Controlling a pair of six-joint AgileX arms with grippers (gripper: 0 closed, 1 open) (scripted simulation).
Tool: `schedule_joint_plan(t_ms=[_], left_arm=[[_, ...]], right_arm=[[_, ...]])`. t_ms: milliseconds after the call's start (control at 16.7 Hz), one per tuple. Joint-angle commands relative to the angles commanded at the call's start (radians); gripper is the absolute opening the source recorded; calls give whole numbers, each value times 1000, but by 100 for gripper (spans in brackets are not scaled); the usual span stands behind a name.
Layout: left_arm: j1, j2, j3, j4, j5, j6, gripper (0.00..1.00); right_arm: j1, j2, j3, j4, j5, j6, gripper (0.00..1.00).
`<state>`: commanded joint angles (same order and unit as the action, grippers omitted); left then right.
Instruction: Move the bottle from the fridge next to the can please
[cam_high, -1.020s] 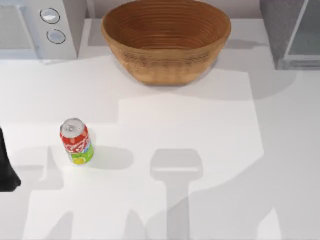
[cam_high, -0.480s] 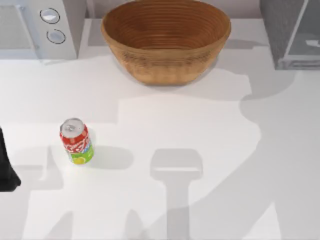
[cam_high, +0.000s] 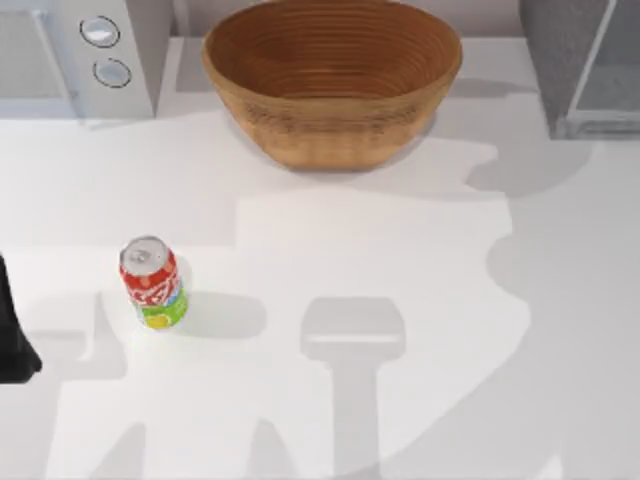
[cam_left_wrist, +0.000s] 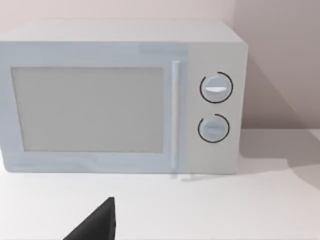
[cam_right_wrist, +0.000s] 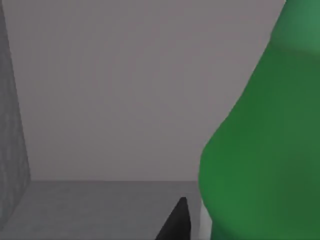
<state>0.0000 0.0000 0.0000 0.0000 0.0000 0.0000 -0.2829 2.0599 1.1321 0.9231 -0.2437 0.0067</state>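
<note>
Bottle (cam_right_wrist: 265, 145) sits inside fridge (cam_high: 560, 60), close against the right wrist camera, grey interior walls behind it. One dark fingertip (cam_right_wrist: 176, 222) of the right gripper shows just beside the bottle; whether the jaws are spread or closed on it, cannot tell. Can (cam_high: 153, 282) stands well apart from fridge, across the table (cam_high: 400, 260), past the basket (cam_high: 330, 80). Left arm (cam_high: 12, 330) parked near can, facing the microwave (cam_left_wrist: 120, 95). Judgement: early stage; grasp, withdrawal and placement beside can remain.
</note>
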Motion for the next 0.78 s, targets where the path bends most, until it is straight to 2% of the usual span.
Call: schedule_joint_plan(t_ms=[360, 780], left_arm=[[0, 0, 0, 0, 0, 0, 100], [0, 0, 0, 0, 0, 0, 100]], right_arm=[[-47, -210, -356, 127, -54, 1, 0], [-49, -243, -401, 150, -63, 3, 0]])
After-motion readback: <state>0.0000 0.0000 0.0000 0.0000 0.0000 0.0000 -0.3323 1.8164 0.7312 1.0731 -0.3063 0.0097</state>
